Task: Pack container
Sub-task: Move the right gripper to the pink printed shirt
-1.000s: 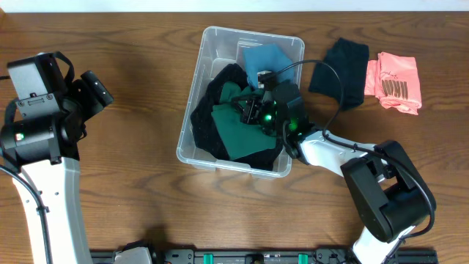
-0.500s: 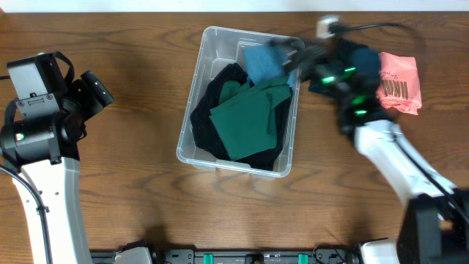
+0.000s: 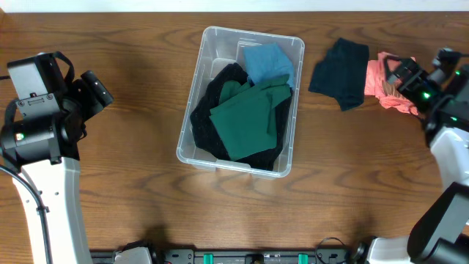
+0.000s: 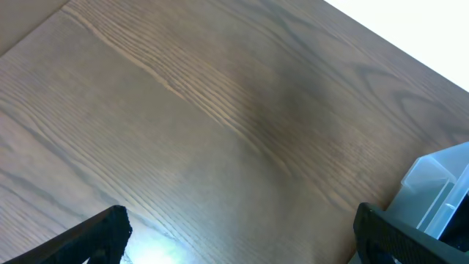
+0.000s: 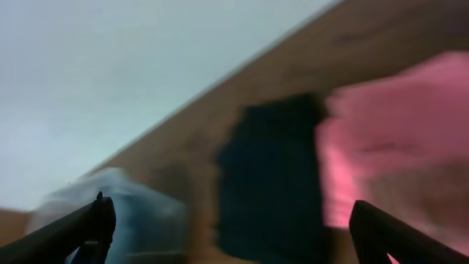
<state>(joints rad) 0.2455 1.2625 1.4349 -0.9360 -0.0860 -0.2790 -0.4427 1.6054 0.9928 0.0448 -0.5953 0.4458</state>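
Note:
The container point(image 3: 253, 32), a clear plastic bin, stands at the table's middle. It holds a black garment point(image 3: 207, 110), a green cloth point(image 3: 245, 121) and a blue cloth point(image 3: 267, 62). To its right a dark garment point(image 3: 341, 64) and a pink garment point(image 3: 387, 86) lie on the table. My right gripper point(image 3: 398, 73) hovers open over the pink garment, holding nothing. Its wrist view is blurred and shows the dark garment point(image 5: 271, 176) and the pink garment point(image 5: 388, 147) ahead. My left gripper point(image 3: 101, 92) stands open and empty at the far left; a corner of the container point(image 4: 440, 191) shows in its view.
Bare wooden table point(image 3: 132, 169) lies between the left arm and the bin. The table's far edge point(image 3: 146, 10) runs along the top of the overhead view. The right arm's white link point(image 3: 451, 158) stretches along the right side.
My right gripper let go of the green cloth in the bin, opened, and swung out to the right, ending over the pink garment. The left arm has not moved.

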